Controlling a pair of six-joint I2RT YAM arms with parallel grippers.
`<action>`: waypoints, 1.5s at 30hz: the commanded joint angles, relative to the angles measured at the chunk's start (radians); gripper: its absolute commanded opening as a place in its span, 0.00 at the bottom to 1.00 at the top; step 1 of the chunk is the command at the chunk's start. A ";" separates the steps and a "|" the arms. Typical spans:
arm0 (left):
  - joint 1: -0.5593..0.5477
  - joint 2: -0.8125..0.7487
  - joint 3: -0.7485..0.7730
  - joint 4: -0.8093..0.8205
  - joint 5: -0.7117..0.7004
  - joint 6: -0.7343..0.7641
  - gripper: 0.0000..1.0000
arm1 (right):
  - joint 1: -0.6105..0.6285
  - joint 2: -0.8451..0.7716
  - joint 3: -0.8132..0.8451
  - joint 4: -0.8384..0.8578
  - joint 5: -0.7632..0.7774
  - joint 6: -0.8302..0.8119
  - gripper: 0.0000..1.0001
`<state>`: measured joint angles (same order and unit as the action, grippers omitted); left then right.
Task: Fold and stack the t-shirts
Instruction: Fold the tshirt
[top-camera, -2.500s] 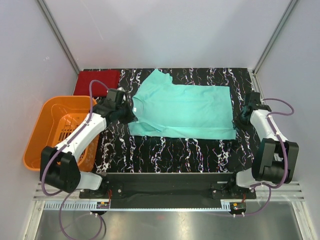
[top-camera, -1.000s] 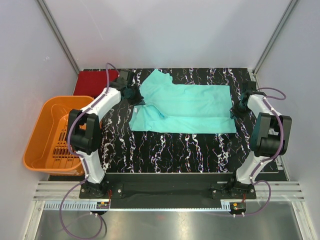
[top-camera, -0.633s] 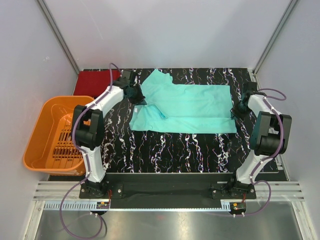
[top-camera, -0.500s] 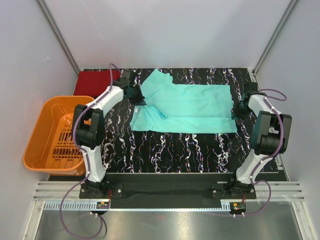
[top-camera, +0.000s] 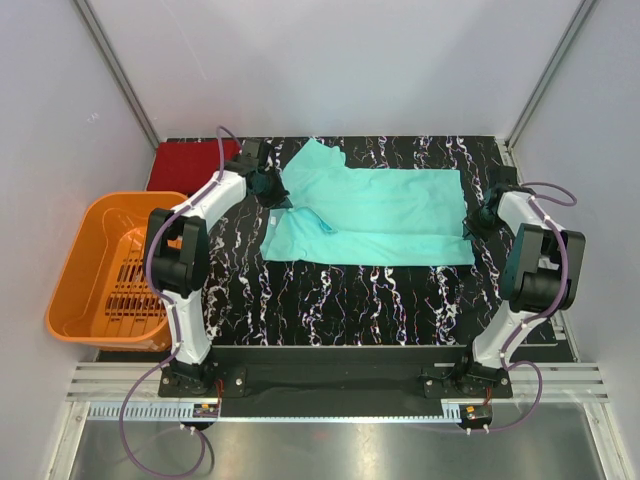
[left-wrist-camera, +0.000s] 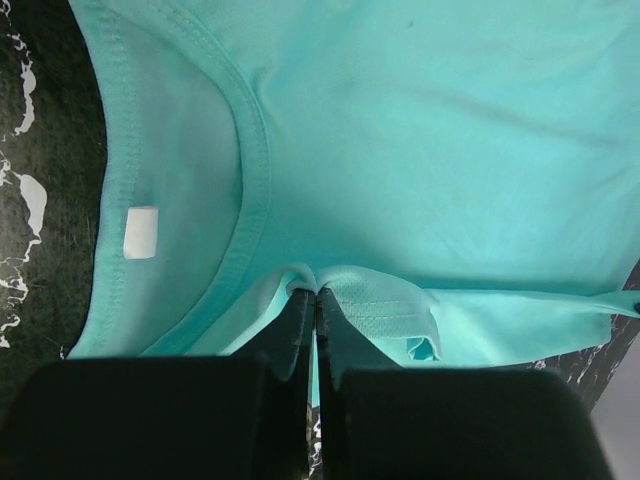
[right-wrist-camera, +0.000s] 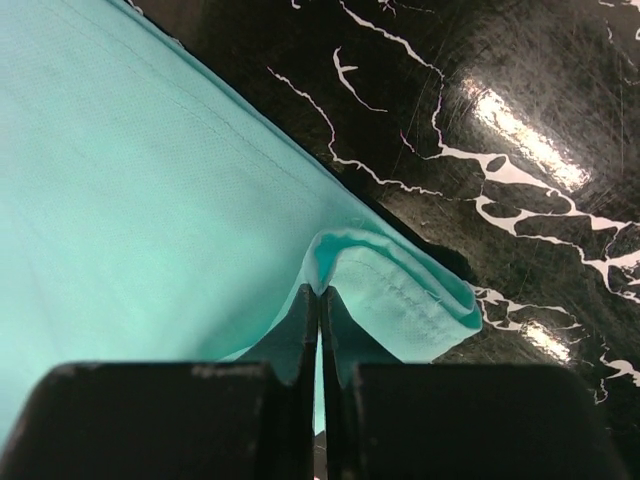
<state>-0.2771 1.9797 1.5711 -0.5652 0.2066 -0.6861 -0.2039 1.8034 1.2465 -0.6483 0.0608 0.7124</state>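
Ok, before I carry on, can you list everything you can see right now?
teal t-shirt: one, light teal-green, spread across the middle of the table, partly folded along its near side
dark red t-shirt: one, dark red, folded at the table's far left corner
basket: one, orange slatted plastic, off the table's left edge, nothing visible in it
table: one, black with white marbling, under both shirts
left gripper: one, black, shut on the teal t-shirt beside its collar
right gripper: one, black, shut on the teal t-shirt at its hem edge, on the right
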 joint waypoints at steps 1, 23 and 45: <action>0.006 0.004 0.073 0.042 0.030 -0.009 0.00 | -0.006 -0.072 -0.009 0.006 0.028 0.064 0.00; 0.006 0.156 0.181 0.014 0.056 0.010 0.07 | -0.025 0.010 -0.010 0.033 0.025 0.076 0.00; 0.071 -0.516 -0.490 0.126 -0.030 0.086 0.68 | -0.029 -0.257 -0.137 -0.039 0.007 -0.171 0.93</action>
<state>-0.2424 1.5158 1.2682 -0.5007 0.1028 -0.5949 -0.2253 1.6524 1.1664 -0.6514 0.0666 0.5892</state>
